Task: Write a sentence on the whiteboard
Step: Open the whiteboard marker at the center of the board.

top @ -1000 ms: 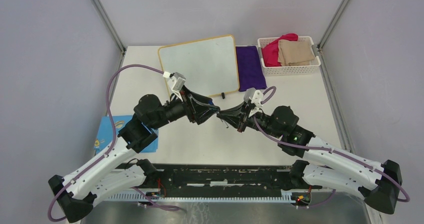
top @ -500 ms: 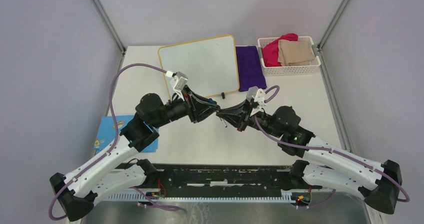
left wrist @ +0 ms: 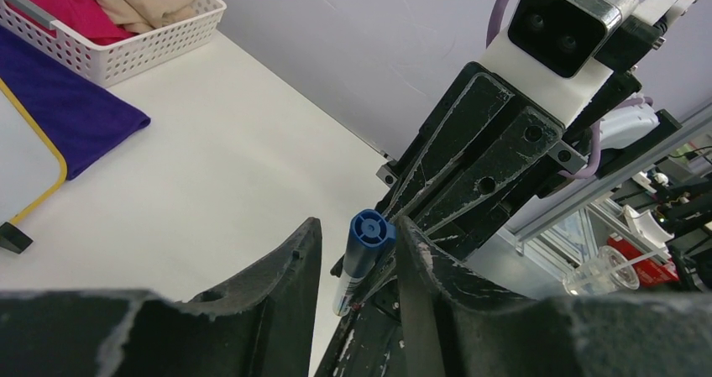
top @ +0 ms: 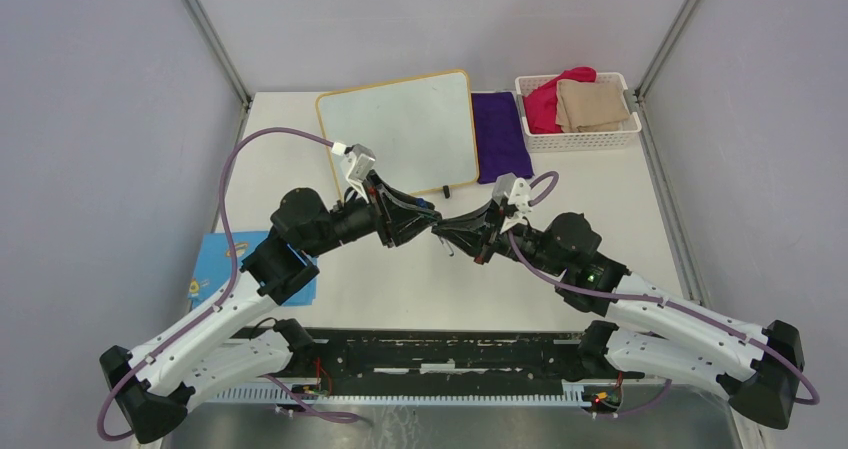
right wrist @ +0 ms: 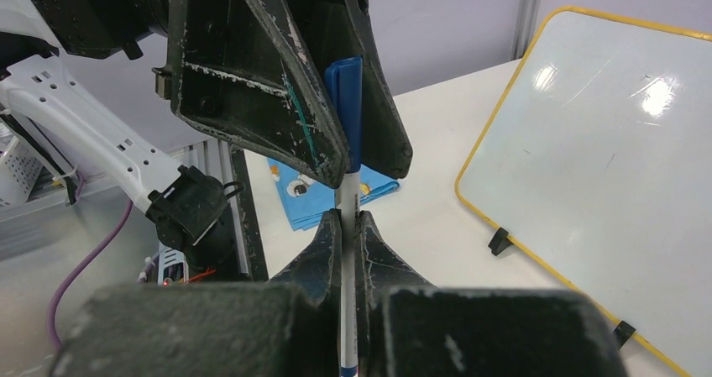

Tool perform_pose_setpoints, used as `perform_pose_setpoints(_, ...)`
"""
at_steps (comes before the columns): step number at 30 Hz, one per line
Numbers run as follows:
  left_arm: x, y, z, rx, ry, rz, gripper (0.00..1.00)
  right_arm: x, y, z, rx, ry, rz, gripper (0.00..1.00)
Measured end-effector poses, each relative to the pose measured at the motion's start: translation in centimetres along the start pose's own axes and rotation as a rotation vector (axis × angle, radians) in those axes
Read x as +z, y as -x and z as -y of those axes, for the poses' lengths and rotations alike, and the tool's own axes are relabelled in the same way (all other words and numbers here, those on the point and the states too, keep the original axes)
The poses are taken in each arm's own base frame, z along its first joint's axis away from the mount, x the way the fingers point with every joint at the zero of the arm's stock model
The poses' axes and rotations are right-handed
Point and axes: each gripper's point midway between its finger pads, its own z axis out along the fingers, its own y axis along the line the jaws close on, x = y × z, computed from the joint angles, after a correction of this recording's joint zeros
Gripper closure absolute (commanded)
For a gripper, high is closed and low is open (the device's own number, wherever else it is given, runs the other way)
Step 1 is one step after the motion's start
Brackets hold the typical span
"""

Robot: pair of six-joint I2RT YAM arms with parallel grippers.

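Observation:
The whiteboard lies flat at the back of the table, blank; no sentence shows on it. It also shows in the right wrist view. Both grippers meet above the table's middle. My right gripper is shut on the white barrel of a marker. The marker's blue cap points into my left gripper. The left jaws stand open around the cap. The cap rests against one finger, with a gap to the other.
A purple cloth lies right of the whiteboard. A white basket with red and tan cloths stands at the back right. A blue booklet lies at the table's near left, under the left arm.
The left gripper shifted slightly toward the right gripper a second ago. It has stayed still since. The right arm has moved slightly too.

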Motion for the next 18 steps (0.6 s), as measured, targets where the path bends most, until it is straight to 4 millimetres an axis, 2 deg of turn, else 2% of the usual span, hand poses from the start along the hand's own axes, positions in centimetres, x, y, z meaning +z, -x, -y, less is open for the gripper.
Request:
perform_pose_setpoints(2,0.0,0.1,0.0,-0.002,-0.001,0.003,0.67,0.0,0.0,0.0,0.000,0.000,0.000,1.00)
perform_pose_setpoints(5,0.0,0.2,0.1,0.000,-0.005,0.010,0.96,0.0,0.0,0.0,0.003,0.000,0.000,1.00)
perform_pose_setpoints(8,0.0,0.3,0.1,0.001,-0.004,0.017,0.98,0.0,0.0,0.0,0.008,-0.001,0.002,1.00)
perform_pose_setpoints(9,0.0,0.3,0.1,0.001,-0.002,0.018,0.98,0.0,0.0,-0.1,0.009,0.001,0.001,0.94)
perform_pose_setpoints(13,-0.3,0.2,0.1,0.001,-0.003,0.021,0.98,0.0,-0.1,-0.4,0.019,0.019,-0.005,0.47)
perform_pose_setpoints(14,-0.4,0.2,0.2,0.002,-0.004,0.023,0.98,0.0,-0.2,-0.6,0.024,0.027,-0.008,0.40)
perform_pose_setpoints(16,-0.6,0.5,0.4,0.006,-0.010,0.032,0.98,0.1,-0.4,-0.8,0.027,0.044,-0.015,0.33)
perform_pose_setpoints(18,-0.9,0.8,0.8,0.011,-0.019,0.043,0.98,0.2,-0.6,-1.2,0.036,0.067,-0.025,0.31)
